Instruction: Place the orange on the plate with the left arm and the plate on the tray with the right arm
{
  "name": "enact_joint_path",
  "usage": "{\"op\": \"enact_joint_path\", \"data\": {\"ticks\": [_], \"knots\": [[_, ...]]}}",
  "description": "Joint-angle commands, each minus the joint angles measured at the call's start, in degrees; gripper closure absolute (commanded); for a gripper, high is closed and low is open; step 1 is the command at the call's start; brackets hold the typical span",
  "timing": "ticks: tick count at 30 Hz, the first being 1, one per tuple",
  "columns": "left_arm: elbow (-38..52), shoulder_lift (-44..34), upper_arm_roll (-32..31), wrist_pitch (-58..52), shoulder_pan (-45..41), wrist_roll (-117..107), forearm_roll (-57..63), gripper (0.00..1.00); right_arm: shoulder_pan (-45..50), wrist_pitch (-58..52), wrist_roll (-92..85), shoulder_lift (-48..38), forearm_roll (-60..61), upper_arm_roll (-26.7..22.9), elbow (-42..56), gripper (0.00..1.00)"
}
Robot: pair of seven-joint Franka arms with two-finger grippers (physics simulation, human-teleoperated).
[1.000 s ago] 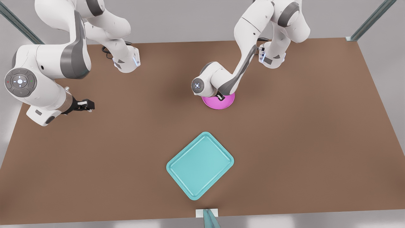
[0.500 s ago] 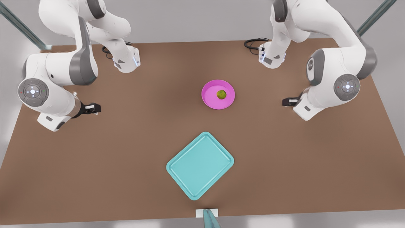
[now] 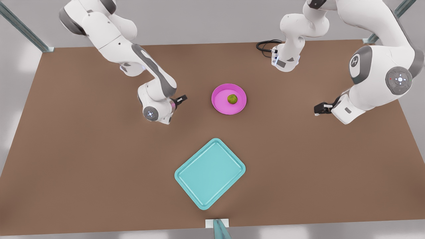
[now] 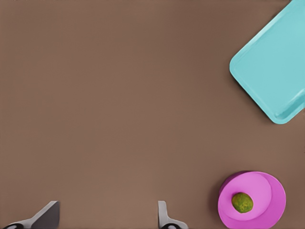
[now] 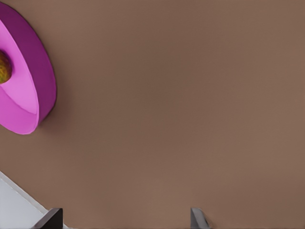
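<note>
The orange [image 3: 232,99] lies inside the magenta plate [image 3: 221,103] near the middle of the brown table, free of both grippers. The teal tray [image 3: 210,173] sits nearer the front edge, apart from the plate. My right gripper [image 3: 182,98] hovers open just off the plate's rim on the front view's left; its wrist view has the plate [image 5: 33,90] close by, the orange [image 5: 4,67] at its edge, and the gripper [image 5: 124,222] with its fingers wide apart. My left gripper [image 3: 319,109] waits open far off on the front view's right. From that wrist, the gripper [image 4: 107,220], plate [image 4: 267,191], orange [image 4: 242,202] and tray [image 4: 276,71] are seen.
Both arm bases [image 3: 285,59] stand at the table's back edge, one with a black cable loop [image 3: 265,45]. Metal frame posts [image 3: 23,28] rise at the back corners. A white bracket [image 3: 217,223] sits at the front edge. Bare table surrounds the tray.
The left gripper left the plate, where the orange now lies, and pulled back to the front view's right. The right arm has swung in from the table's left side to beside the plate.
</note>
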Motion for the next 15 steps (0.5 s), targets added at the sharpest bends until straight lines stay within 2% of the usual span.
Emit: {"op": "enact_joint_path", "data": {"ticks": [1, 7, 12, 15], "knots": [[0.3, 0.5, 0.0, 2.1, 0.1, -1.1, -0.8, 0.00, -1.4, 30.7, -3.9, -1.2, 2.1, 3.5, -5.2, 0.00], [0.4, 0.8, 0.1, 2.4, 0.0, -1.2, -0.3, 0.00, -0.1, 37.5, -3.5, 4.1, 7.4, 9.7, -3.2, 0.00], [1.4, 0.7, 0.1, 2.2, -0.1, -1.8, 0.0, 0.00, 4.7, 37.6, -3.4, 12.5, 8.0, 10.0, 3.8, 0.00], [1.9, 0.8, 0.1, 1.9, -0.1, -1.8, -0.1, 0.00, 5.1, 37.6, -3.5, 14.3, 8.0, 9.9, 4.5, 0.00]]}}
